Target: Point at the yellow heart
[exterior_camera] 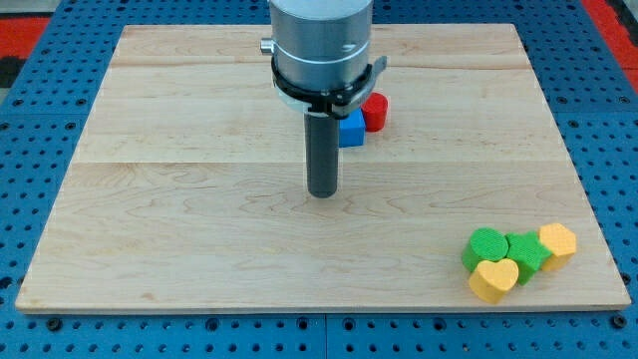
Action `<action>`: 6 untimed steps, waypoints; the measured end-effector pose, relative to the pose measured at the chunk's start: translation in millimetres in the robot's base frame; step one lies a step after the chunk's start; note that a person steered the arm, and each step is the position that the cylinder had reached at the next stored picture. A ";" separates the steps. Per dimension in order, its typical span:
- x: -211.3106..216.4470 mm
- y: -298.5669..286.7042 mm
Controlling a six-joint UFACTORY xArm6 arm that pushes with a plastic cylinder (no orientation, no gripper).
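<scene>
**Inspector:** Wooden board (199, 239) on blue pegboard. Nearest, at the view's bottom right: yellow heart (493, 280), touching two green blocks (506, 250); a second yellow block (558, 242) beside them.

**Clerk:** And the rod?

**Inspector:** My tip (322, 193) stands mid-board, well apart, holding nothing; no fingers fitted. Behind: blue block (351, 131), red block (375, 111). Approach not begun; next, I judge, travel toward the bottom right.
</scene>
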State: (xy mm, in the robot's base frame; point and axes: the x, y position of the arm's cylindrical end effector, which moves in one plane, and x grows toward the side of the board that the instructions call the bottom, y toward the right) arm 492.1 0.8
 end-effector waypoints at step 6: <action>100.2 231.1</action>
